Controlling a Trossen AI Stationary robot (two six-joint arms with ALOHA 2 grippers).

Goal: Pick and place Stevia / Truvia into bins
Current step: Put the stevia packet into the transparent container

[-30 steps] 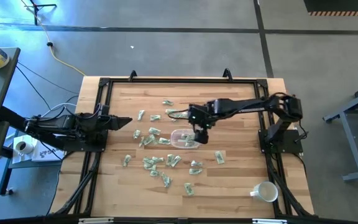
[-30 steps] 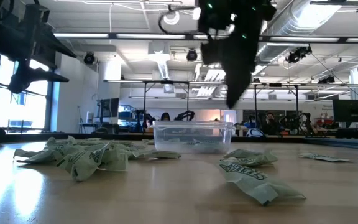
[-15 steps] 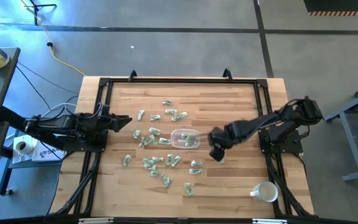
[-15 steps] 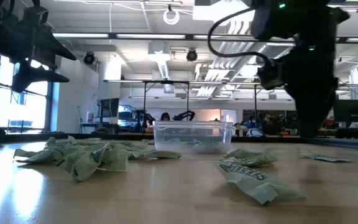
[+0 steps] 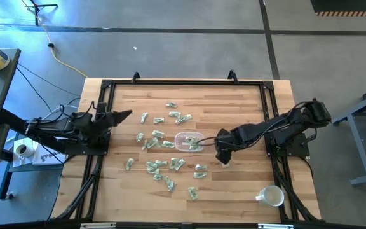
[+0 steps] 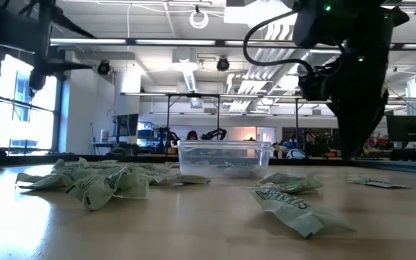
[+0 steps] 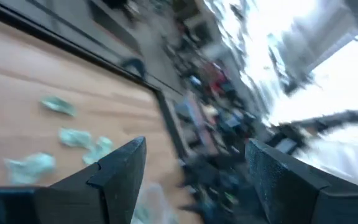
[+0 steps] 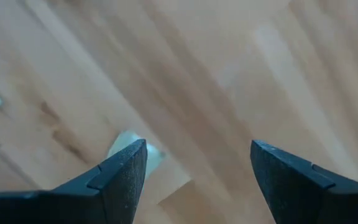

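Note:
Several green-and-white Stevia packets (image 5: 164, 159) lie flat and scattered on the wooden table, around a clear plastic bin (image 5: 189, 142) that stands near the middle. My right gripper (image 5: 223, 158) points down, open, low over the table just right of the bin. One packet (image 8: 127, 143) peeks out beside one of its fingers and nothing is between them. My left gripper (image 5: 127, 114) hovers open and level at the table's left edge, holding nothing. In the low view the bin (image 6: 224, 159) stands behind crumpled packets (image 6: 85, 184).
A white mug (image 5: 271, 196) lies at the near right corner. A black frame (image 5: 183, 81) runs around the table top. The far strip of wood and the near right area hold few packets. The right arm (image 6: 360, 87) stands right of the bin in the low view.
My right gripper has swung from above the bin toward the table's right and near edges, rolled its wrist and sunk low over a packet beside the bin, staying open. My left gripper has risen a little and tipped upward at the left edge.

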